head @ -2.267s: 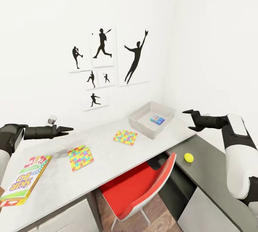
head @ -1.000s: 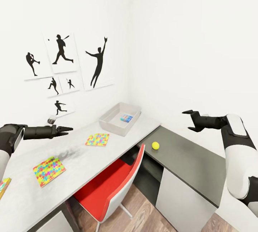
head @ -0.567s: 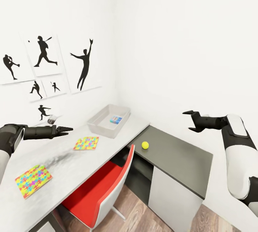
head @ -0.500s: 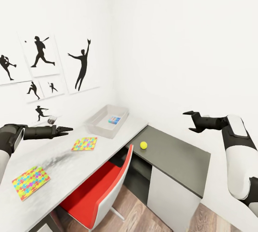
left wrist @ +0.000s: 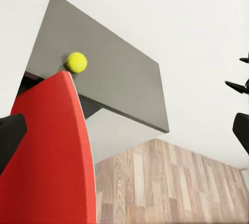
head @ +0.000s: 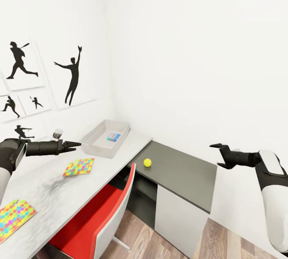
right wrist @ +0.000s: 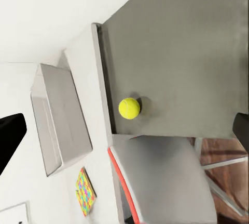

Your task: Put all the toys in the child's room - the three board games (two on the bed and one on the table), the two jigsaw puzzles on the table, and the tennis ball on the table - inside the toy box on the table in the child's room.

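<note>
Right arm (head: 230, 158) outstretched, jaws seemingly spread.

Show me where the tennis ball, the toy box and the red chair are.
tennis ball (head: 147, 162), head view, middle of the ball.
toy box (head: 97, 149), head view, its near sloping wall.
red chair (head: 86, 218), head view, seat surface.

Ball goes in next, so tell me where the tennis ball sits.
In the head view the tennis ball lies on the table's dark grey section, near its corner joint, right of the toy box.
</note>
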Controlling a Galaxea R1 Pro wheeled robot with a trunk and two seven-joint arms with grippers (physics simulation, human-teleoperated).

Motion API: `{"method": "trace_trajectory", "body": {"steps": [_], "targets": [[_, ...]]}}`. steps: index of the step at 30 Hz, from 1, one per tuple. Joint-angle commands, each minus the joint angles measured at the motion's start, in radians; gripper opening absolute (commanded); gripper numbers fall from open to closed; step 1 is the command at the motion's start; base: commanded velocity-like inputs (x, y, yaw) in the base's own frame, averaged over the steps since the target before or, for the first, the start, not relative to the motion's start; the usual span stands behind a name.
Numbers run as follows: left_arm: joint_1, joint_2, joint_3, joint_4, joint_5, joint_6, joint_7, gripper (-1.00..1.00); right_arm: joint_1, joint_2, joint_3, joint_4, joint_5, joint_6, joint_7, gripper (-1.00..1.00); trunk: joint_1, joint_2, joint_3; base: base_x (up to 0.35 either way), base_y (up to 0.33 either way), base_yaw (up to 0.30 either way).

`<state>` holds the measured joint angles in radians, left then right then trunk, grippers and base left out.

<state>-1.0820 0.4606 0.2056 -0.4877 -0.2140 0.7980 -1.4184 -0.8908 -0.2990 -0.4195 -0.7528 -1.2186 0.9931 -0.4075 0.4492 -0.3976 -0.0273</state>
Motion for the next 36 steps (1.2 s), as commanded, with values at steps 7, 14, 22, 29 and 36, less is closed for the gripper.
{"method": "trace_trajectory", "body": {"steps": [7,14,22,29,36], "targets": [[-0.001,0.0,0.004,-0.001,-0.011,0.01,-0.008,1.0,0.122,-0.043,-0.008,-0.002,-0.011,0.0,0.109,1.0,0.001,-0.002,0.004,0.0,0.0,-0.245],[-0.001,0.001,0.004,0.0,-0.014,0.009,-0.007,1.0,0.225,-0.089,-0.018,-0.007,-0.013,0.001,0.197,1.0,0.001,-0.002,0.011,0.0,0.0,-0.245],[0.002,0.001,0.001,0.0,-0.016,0.008,-0.006,1.0,0.38,-0.106,-0.055,-0.008,-0.012,0.0,0.345,1.0,0.001,-0.002,0.019,0.0,0.0,-0.245],[0.003,-0.002,-0.001,0.0,-0.015,0.007,-0.005,1.0,0.554,-0.096,-0.092,-0.008,-0.009,-0.038,0.526,1.0,0.001,-0.002,0.026,0.0,0.0,-0.229],[0.005,-0.002,-0.002,0.001,-0.015,0.006,-0.004,1.0,0.679,-0.089,-0.092,-0.001,-0.002,-0.205,0.685,1.0,0.001,-0.002,0.034,0.0,0.0,-0.215]]}}
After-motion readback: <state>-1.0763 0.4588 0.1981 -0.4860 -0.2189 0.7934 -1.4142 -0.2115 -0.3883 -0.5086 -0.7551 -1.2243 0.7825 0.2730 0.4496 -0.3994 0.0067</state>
